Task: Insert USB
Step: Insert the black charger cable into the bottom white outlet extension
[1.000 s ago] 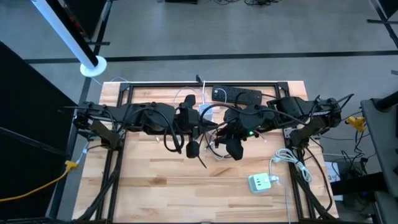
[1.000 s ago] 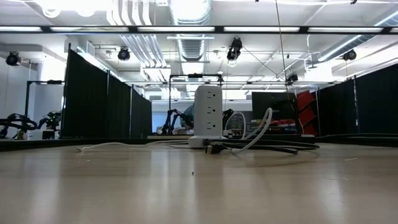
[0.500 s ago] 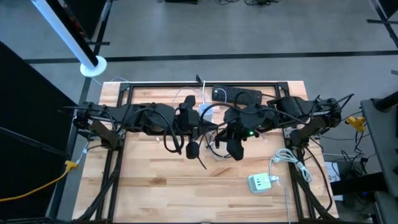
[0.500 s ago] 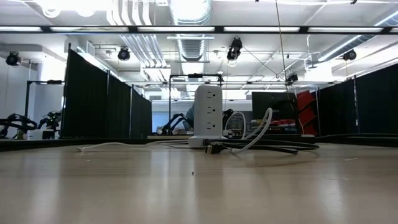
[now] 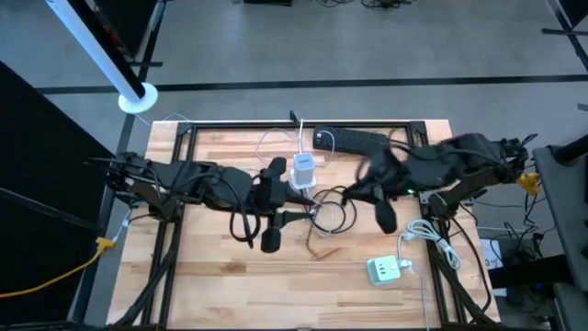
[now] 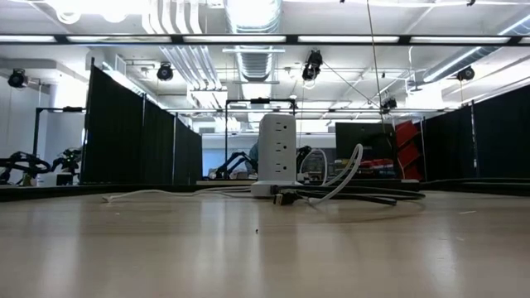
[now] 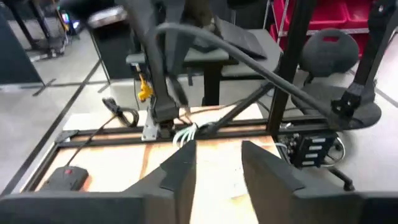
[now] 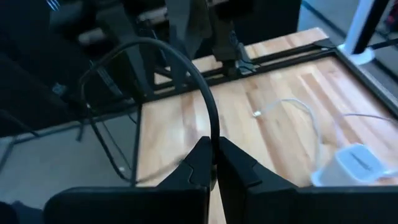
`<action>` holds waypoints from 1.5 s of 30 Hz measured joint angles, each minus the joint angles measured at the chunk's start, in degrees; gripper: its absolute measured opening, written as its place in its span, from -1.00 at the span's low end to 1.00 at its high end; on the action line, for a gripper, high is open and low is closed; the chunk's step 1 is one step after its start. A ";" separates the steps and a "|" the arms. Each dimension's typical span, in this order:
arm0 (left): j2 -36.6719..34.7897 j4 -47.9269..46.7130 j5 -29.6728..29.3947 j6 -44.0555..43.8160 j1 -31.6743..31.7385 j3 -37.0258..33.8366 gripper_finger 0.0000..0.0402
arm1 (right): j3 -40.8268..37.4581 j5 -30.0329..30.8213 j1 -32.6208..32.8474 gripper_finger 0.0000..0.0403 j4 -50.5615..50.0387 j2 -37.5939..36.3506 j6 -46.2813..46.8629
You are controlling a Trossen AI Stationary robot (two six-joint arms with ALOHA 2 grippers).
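Observation:
A white power tower point(image 5: 303, 172) stands upright near the table's middle, also in the low view point(image 6: 277, 149) and the right wrist view point(image 8: 351, 165). Black cables point(image 5: 326, 213) lie looped on the wood just near of it. My left gripper point(image 5: 269, 242) hovers open left of those loops, its fingers point(image 7: 180, 174) apart with nothing between them. My right gripper point(image 5: 387, 221) is to the right of the loops, shut on a black cable point(image 8: 208, 106). No plug end shows clearly. Neither gripper appears in the low view. My right gripper pinches the black cable point(image 8: 215, 140) between its two shut fingers. From the fingertips the cable rises in an arch and curves away, lifted off the wood. Which part of the cable's length this is, I cannot tell.
A black power strip point(image 5: 349, 140) lies at the far edge. A white hub with green marks point(image 5: 386, 269) and a coiled white cord point(image 5: 427, 232) sit at the near right. A thin white cable point(image 5: 271, 142) trails far of the tower. Bare wood lies at the near left.
My right gripper has swung toward the table's right edge, away from the cable loops. My left gripper has drawn back toward the left and near edges. The white tower, earlier covered by both arms in the high view, now shows in full.

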 joint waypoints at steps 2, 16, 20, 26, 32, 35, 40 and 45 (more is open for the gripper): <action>0.02 -2.33 -0.07 -1.42 0.00 -0.02 -0.22 | -0.76 2.39 3.76 -1.00 -0.55 -0.74 0.01; 0.02 2.52 -0.39 -6.42 -1.66 -0.11 -0.21 | -27.53 21.18 29.63 -1.00 6.72 -10.80 12.65; 0.03 4.68 -0.47 -8.78 -2.19 -0.11 -0.31 | -37.13 22.89 33.85 -1.00 12.62 -14.83 16.16; 1.09 5.21 -0.60 -12.61 -2.32 -0.13 -0.44 | -48.70 27.16 39.48 -1.00 19.14 -18.59 20.82; 2.82 5.04 -1.44 -13.51 -2.28 -0.15 -0.48 | -58.06 27.31 42.45 -1.00 22.58 -18.71 26.76; 3.60 5.27 -1.91 -13.73 -2.10 -0.15 -0.47 | -62.12 28.13 43.68 -1.00 22.63 -18.76 30.25; 4.48 5.29 -1.98 -15.03 -1.61 -0.15 -0.47 | -66.52 29.52 44.48 -1.00 23.17 -18.72 32.70; 4.48 5.49 -2.13 -15.53 -1.35 -0.15 -0.48 | -68.54 29.67 44.48 -1.00 24.49 -18.25 32.62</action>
